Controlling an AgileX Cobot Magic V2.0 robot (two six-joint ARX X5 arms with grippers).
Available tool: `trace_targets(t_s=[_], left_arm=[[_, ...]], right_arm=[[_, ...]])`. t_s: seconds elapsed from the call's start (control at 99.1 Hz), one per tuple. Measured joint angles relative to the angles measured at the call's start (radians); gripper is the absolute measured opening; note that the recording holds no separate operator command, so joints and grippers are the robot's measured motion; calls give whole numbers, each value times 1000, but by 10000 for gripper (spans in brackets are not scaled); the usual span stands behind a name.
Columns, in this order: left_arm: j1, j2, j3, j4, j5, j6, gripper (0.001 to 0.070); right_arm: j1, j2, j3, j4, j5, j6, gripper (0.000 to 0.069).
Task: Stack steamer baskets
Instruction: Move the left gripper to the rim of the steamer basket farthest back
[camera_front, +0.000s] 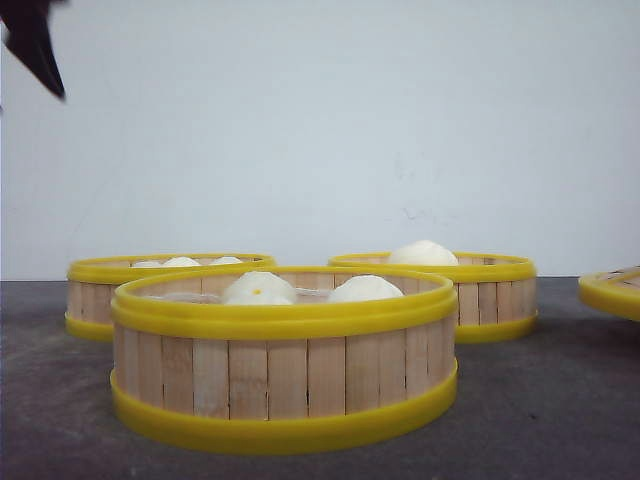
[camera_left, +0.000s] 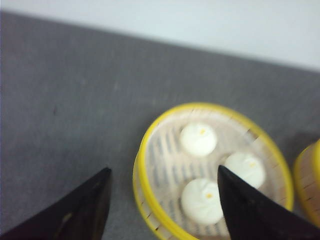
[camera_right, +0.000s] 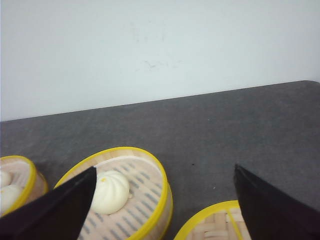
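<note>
**No baskets stacked yet**

Three steamer baskets sit on the dark worktop (camera_front: 560, 400), and each one sits by itself. None is on top of another, so I think all the stacking is left to do.

On the left, at the back, is the left basket (camera_front: 150, 290) with three white buns inside. It is close behind the front one, but I cannot tell if they touch. In the middle, closest to the camera, is the front basket (camera_front: 285, 360) with buns in it too. Behind it to the right is the right basket (camera_front: 470, 295), holding one bun (camera_front: 422, 252). At the far right edge a flat yellow-rimmed lid (camera_front: 612, 290) peeks in.

The left pincer (camera_left: 165, 200) is wide open and holds nothing. It hangs over the edge of the left basket, with one finger out over the bare worktop and one over the buns. It does not seem to touch the basket.

The right pincer (camera_right: 165, 200) is wide open too and holds nothing. It hangs in the air above the right basket and the lid.
</note>
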Motion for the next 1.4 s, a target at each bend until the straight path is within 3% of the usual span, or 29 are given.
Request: trace_targets(t_s=[0.151,0.373,0.818,0.979,1.272,1.403], left_arm=[[0,217,109,-75,0,43,390],[0,422,168,-88,-2,51,390],[0,491,176,19,-43,50,382],[0,525,180,31,-43,51,325],[-2,605,244,-16,-43,42,307],[-8,624,267,-40,-43,40,225]], right_arm=[[16,0,0,0,-1,0,544],[28,0,0,0,-1,0,544],[33,56,0,-6,-21,0,544],[51,84,0,-5,-21,0,544],[80,117,0,12,-20,0,544],[87,117,0,16,-20,0,544]])
